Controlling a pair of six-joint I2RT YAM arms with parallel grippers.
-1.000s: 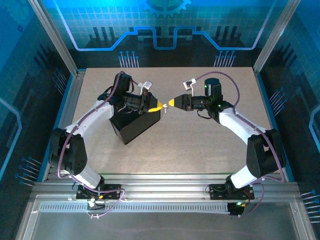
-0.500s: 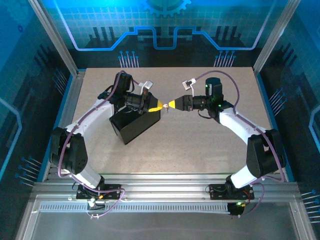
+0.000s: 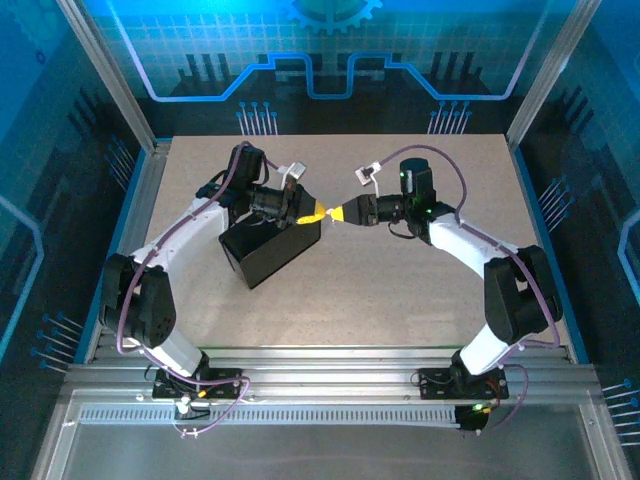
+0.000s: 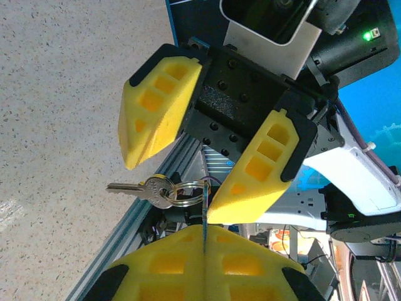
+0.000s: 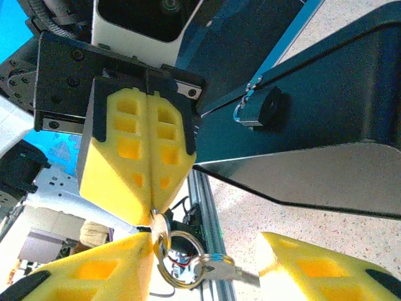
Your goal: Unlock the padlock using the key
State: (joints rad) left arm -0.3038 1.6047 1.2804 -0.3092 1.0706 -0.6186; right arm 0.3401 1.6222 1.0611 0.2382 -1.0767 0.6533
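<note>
Key (image 4: pixel 133 187): on ring (image 4: pixel 180 202), long axis across grippers' line, blade toward table (image 4: pixel 50 94).
Left gripper (image 4: pixel 204 231): clamped on ring.
Right gripper (image 4: pixel 169 191): parted around key.

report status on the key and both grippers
Left gripper shut on key ring, pinching its flat tab. Right gripper open, fingers either side of dangling key, no grip. Black box under left wrist.
</note>
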